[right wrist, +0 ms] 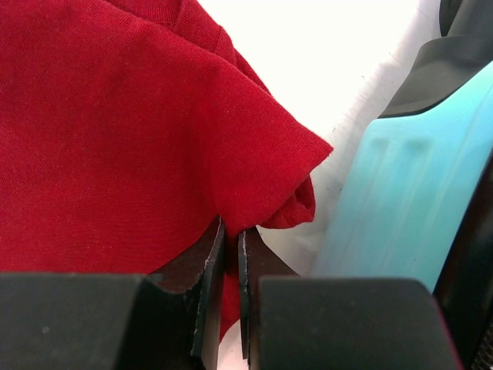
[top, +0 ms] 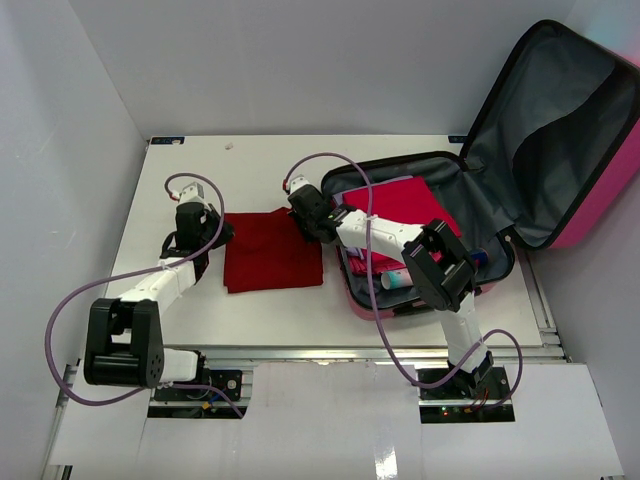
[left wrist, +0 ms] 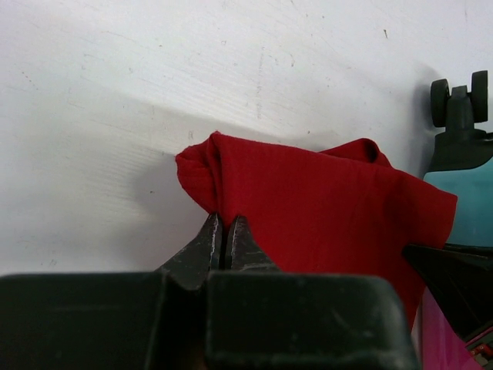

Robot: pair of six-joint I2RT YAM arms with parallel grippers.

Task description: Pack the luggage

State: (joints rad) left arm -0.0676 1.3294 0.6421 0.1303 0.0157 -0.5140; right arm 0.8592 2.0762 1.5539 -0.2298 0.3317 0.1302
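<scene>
- Left gripper [left wrist: 223, 231], what has it got?
- Its jaws are pinched on one edge of the folded red cloth [left wrist: 323, 193], which bunches right at its tips. Right gripper [right wrist: 231, 231] is clamped on the opposite edge.
- And the luggage [right wrist: 400, 193]?
- Its teal shell is just beside those right fingers. It lies open with the lid up and red clothing [top: 400, 200] inside. From the left hand it's beyond the cloth.
- Which step, then?
- Carrying the cloth in, I'd judge. Next, both arms need to lift together, keep it spread, clear the shell's edge, then lower it onto the pile.
</scene>
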